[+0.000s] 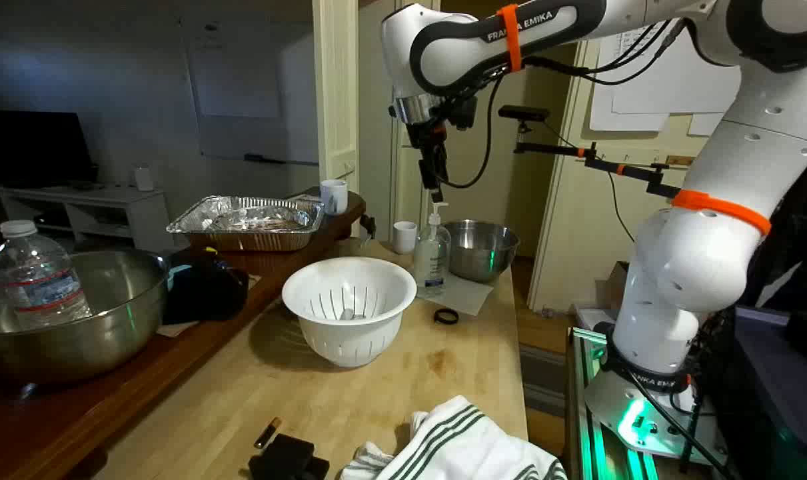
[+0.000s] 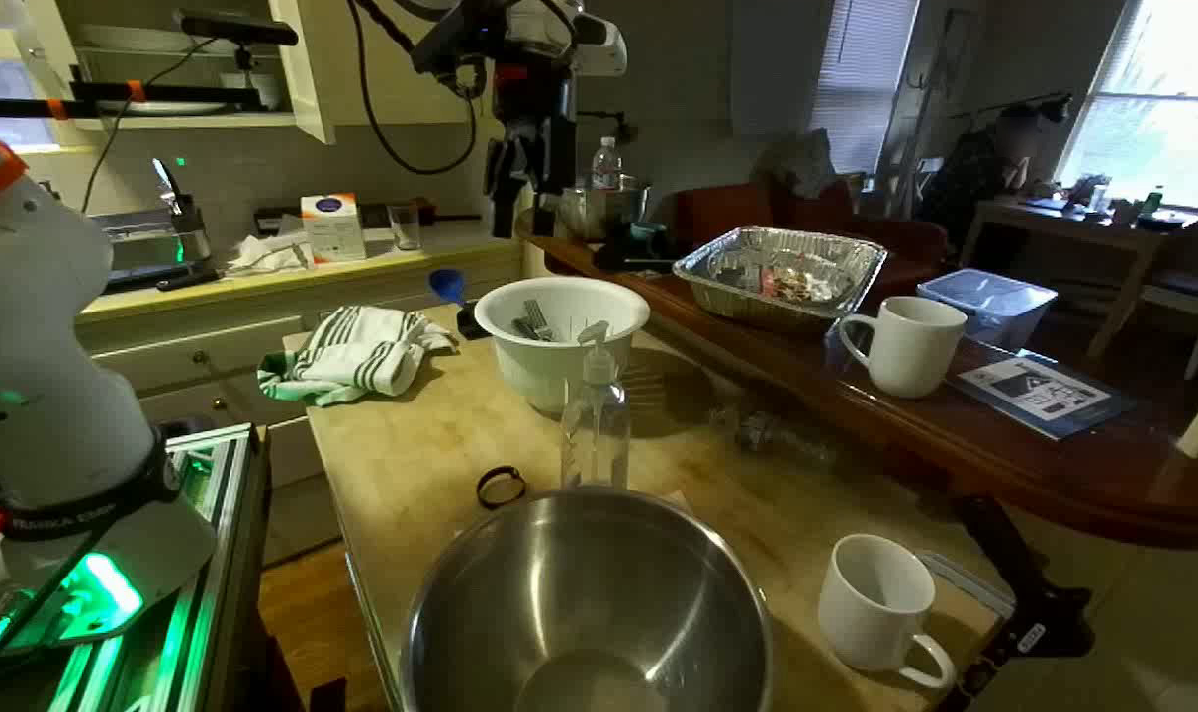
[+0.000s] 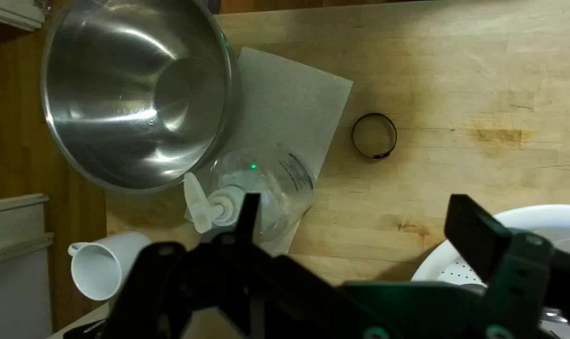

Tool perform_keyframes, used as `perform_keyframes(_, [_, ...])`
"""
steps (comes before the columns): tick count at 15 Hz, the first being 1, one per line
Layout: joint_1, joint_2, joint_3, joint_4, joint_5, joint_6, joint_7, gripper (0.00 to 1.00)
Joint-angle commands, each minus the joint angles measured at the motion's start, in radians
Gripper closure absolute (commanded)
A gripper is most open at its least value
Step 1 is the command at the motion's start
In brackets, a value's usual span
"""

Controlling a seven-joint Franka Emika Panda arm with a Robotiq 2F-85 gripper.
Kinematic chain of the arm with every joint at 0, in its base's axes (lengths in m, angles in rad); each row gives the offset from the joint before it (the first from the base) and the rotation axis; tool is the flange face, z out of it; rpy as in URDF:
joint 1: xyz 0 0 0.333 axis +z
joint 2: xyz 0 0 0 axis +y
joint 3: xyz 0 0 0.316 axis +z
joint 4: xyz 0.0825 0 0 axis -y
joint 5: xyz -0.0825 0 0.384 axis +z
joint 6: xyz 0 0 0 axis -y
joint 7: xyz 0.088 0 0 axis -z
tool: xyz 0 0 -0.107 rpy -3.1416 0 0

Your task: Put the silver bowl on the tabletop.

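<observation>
Two silver bowls show. One large silver bowl (image 1: 123, 333) stands on the darker brown ledge with a water bottle in it; it also shows far back in an exterior view (image 2: 599, 213). Another silver bowl stands upright and empty at the end of the light wooden tabletop (image 1: 196, 413), seen in both exterior views (image 1: 484, 253) (image 2: 589, 593) and in the wrist view (image 3: 134, 94). My gripper (image 1: 434, 188) hangs in the air above the tabletop, touching neither bowl. Its fingers are wide apart and empty in the wrist view (image 3: 355, 195); it also shows in an exterior view (image 2: 526, 213).
A clear pump bottle (image 1: 432, 260) stands on paper beside the tabletop bowl. A white slotted bowl (image 1: 350, 340) holds cutlery. A black ring (image 1: 446, 316), a striped towel (image 1: 456, 447) and white mugs (image 2: 875, 603) lie around. A foil tray (image 2: 777, 307) is on the ledge.
</observation>
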Motion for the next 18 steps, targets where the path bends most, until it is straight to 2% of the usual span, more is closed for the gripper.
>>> perform_keyframes(1, [0.015,0.001,-0.013,0.002,-0.002,-0.003,0.003,0.00])
perform_keyframes(12, [0.015,0.001,-0.013,0.002,-0.002,-0.003,0.003,0.00])
perform_keyframes(14, [0.041,0.009,0.015,0.031,-0.032,0.119,0.031,0.00])
perform_keyframes(18, [0.103,0.119,0.091,0.194,-0.040,0.278,0.072,0.00])
